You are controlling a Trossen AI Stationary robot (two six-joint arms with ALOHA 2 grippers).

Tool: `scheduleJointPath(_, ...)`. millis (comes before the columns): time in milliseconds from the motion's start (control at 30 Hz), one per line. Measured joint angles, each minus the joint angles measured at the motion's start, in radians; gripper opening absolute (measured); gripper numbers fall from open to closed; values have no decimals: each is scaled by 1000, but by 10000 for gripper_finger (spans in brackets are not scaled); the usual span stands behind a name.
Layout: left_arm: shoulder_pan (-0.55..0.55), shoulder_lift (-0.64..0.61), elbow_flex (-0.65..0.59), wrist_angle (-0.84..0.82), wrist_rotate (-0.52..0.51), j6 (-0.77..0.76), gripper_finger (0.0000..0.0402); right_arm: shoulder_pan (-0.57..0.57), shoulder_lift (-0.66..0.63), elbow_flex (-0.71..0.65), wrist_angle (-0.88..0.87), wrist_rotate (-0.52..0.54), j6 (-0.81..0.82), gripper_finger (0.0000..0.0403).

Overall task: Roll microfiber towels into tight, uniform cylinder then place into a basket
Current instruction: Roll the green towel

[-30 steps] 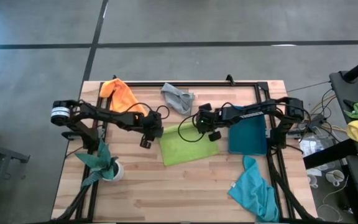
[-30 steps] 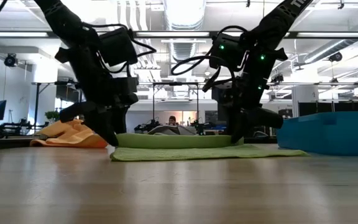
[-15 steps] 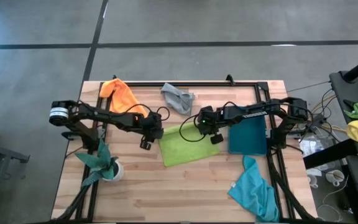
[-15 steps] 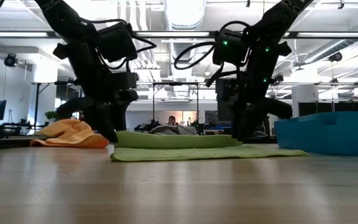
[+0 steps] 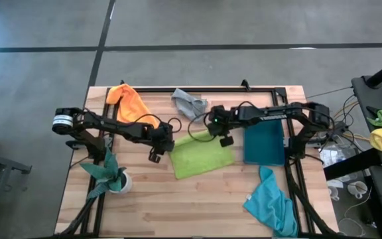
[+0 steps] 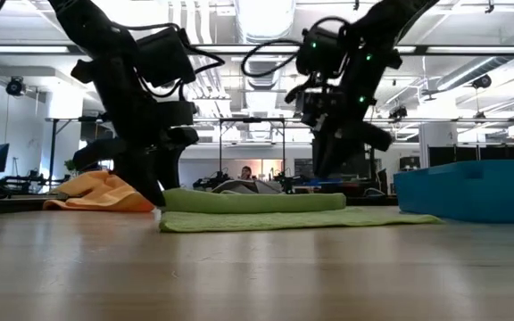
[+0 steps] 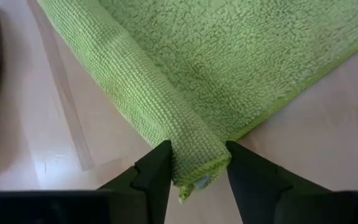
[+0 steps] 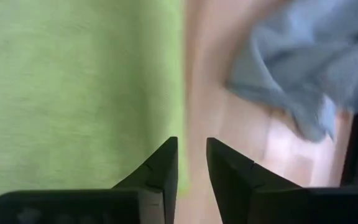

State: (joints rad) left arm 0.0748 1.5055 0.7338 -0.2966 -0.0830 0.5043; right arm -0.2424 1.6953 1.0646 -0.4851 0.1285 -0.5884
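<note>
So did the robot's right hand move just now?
Yes. In the low view the right hand has risen from the lime green towel; the basket stayed put.

My left end effector (image 5: 156, 149) and right end effector (image 5: 219, 130) flank the green towel's (image 5: 203, 155) far edge; the basket (image 5: 264, 144) lies to its right.

Towels, basket, plant on table, both grippers over it.
Partly rolled towel (image 5: 201, 154) mid-table, left gripper (image 7: 194, 167) at its left end, right gripper (image 8: 191, 165) at its far right corner; basket (image 5: 264, 144) right of it, plant (image 5: 109, 174) left.
</note>
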Motion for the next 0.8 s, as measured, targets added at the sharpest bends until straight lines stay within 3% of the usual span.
scheduleJointPath(533, -25, -11, 5, -15, 0, -1, 135, 8, 127, -2, -28, -34, 12, 15)
scheduleJointPath(800, -25, -69, 3, -100, -1, -30, 135, 9, 141, -3, -27, -31, 12, 9)
